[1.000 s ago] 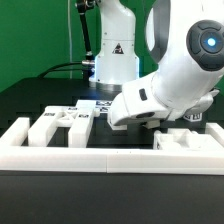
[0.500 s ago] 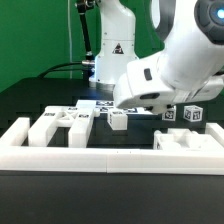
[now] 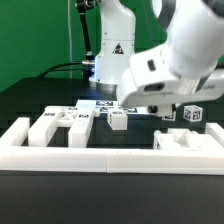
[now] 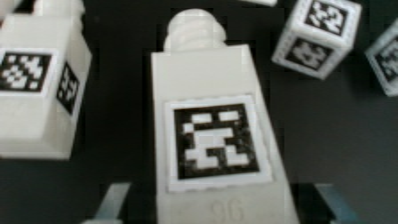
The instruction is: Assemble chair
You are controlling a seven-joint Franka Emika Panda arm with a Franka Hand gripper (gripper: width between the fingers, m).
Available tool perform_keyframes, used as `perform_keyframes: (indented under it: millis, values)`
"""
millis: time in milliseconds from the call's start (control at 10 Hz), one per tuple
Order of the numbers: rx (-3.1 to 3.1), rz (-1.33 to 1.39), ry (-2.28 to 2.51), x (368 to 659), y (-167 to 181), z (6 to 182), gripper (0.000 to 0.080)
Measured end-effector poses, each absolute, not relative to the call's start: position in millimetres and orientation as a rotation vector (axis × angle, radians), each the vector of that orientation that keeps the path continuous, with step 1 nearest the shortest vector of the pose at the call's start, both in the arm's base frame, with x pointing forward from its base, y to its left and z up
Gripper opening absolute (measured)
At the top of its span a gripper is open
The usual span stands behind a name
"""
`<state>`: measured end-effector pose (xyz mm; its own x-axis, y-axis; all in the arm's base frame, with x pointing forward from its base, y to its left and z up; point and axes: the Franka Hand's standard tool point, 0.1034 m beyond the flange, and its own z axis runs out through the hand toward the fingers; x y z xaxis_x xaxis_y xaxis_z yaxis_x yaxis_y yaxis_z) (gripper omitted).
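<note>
Tool (image 4: 221, 205) nearly closed, clamping tagged white square bar (image 4: 214, 110); other tagged pieces (image 4: 39, 70) nearby.

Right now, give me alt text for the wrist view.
A white square bar with a black-and-white tag is clamped between the gripper's two fingers. Other tagged white pieces sit beside it on the black table.

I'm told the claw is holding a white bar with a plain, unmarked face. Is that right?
Not quite. The gripper does hold a white bar, but its face is not plain: it bears a black-and-white square tag. The wrist view shows this.
</note>
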<state>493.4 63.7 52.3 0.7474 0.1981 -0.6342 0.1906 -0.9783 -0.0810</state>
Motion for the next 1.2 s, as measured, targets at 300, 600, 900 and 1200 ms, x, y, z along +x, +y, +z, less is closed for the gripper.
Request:
perform_keyframes:
  millis: [300, 600, 900, 1200]
  values:
    - [-3.021, 0.739, -0.334, 514, 64, 61.4, 0.0296]
    - [-3.088, 0.393, -0.336, 524, 67, 70.6, 0.0296]
    - [-3.110, 0.089, -0.345, 534, 67, 92.9, 0.0296]
    - [-3.112, -0.013, -0.347, 535, 68, 100.5, 0.0296]
